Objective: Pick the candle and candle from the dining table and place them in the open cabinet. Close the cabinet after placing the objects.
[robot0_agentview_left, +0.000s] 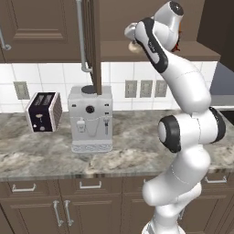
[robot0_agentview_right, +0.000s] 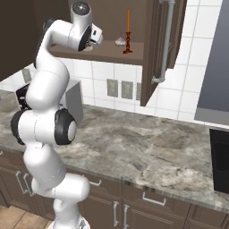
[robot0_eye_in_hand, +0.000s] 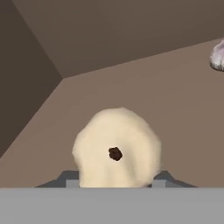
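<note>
Landmark: open cabinet (robot0_agentview_right: 134, 56) shelf.
Taper candle (robot0_agentview_right: 128, 31): upright on shelf, right of gripper (robot0_eye_in_hand: 116, 181).
Door (robot0_agentview_right: 154, 53): open, right.
Arm: raised, reaching into cabinet.
Gripper: clasps cream candle (robot0_eye_in_hand: 116, 151), inside cabinet.

Matt waxy cream candle (robot0_eye_in_hand: 116, 151), wooden cabinet (robot0_eye_in_hand: 131, 52)

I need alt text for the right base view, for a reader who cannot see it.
A white robot arm reaches its end effector into an open upper cabinet, where an orange candle already stands upright on the shelf. Below lies a marbled countertop before a white tiled wall.
</note>
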